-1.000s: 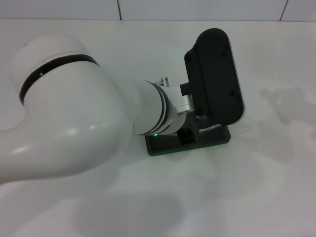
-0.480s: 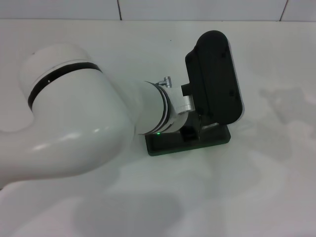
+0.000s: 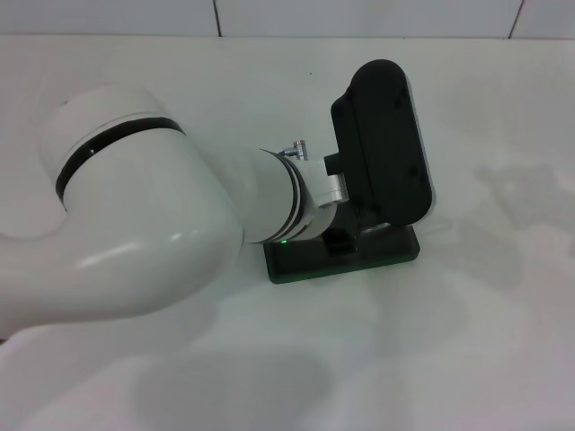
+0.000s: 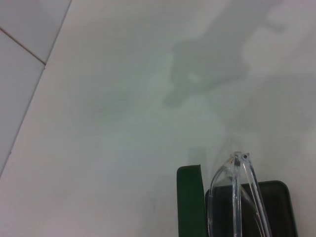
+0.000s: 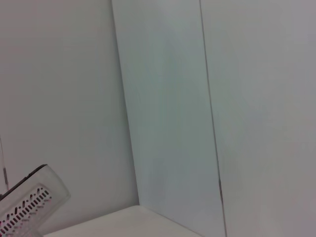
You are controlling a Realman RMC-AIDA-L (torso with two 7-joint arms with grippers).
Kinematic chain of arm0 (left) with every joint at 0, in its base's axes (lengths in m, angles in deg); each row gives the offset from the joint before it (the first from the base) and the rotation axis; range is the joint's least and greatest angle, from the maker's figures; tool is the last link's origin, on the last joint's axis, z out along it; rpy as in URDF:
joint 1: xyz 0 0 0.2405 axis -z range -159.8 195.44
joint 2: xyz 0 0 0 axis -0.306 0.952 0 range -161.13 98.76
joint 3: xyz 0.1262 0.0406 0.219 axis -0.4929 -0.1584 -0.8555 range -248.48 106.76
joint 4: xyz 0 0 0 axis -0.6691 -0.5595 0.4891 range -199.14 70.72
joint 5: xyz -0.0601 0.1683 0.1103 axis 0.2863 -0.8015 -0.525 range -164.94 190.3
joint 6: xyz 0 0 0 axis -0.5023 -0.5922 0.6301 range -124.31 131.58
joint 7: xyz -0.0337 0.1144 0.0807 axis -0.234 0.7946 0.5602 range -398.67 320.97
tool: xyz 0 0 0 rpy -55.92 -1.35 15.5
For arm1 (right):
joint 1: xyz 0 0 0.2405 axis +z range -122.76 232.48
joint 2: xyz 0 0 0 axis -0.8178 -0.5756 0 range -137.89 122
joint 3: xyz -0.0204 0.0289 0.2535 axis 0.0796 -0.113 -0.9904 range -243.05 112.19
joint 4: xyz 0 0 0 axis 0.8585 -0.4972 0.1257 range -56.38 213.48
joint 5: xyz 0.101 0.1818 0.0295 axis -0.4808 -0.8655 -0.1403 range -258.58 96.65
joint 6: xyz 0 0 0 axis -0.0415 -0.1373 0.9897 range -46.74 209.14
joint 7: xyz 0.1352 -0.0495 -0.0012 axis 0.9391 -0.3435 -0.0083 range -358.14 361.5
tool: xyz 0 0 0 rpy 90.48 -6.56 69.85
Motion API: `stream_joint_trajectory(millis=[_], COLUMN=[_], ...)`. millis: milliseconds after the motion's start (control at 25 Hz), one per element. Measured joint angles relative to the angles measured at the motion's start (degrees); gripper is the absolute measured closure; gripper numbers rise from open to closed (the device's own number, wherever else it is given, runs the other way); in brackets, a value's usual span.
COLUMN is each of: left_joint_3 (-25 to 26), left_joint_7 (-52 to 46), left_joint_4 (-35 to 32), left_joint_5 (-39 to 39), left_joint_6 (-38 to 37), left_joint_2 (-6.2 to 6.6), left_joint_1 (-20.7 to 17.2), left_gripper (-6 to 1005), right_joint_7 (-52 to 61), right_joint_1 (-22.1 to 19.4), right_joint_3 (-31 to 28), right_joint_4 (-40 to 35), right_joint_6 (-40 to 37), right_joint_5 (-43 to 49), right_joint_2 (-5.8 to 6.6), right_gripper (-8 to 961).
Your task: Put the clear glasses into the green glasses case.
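The green glasses case [image 3: 395, 252] lies open on the white table, mostly covered by my left arm. The arm's black wrist housing [image 3: 384, 144] hangs right over the case and hides the left gripper's fingers in the head view. In the left wrist view the clear glasses [image 4: 240, 183], folded, stand out over the case's dark lining [image 4: 277, 207] beside its green wall [image 4: 190, 202]. They reach past the case's edge, so they look held just above it. The right gripper does not show in any view.
The white tabletop [image 3: 503, 341] spreads around the case, with a tiled wall [image 3: 269, 16] at the back. The right wrist view faces white wall panels [image 5: 163, 98] and a white vented object [image 5: 27, 205] at its lower corner.
The left arm's wrist housing has shifted slightly left over the case, and its big white elbow has swung a little to the right. The case has not moved.
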Motion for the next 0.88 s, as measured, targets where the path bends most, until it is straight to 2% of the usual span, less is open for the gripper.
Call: stream_joint_trajectory(millis=[880], left_joint_3=[-0.2], left_joint_7=[0.0], left_joint_4=[0.6], left_joint_5=[0.0], left_joint_6=[1.3], left_joint_2=[-0.06], left_joint_1=[-0.6], left_gripper=[912], right_joint_7=[-0.3], right_joint_1=[-1.0], right_joint_3=[-0.6], right_joint_4=[0.0], right_joint_6=[-1.0], right_joint_5=[-0.2], right_joint_2=[-0.09], right_gripper=[868])
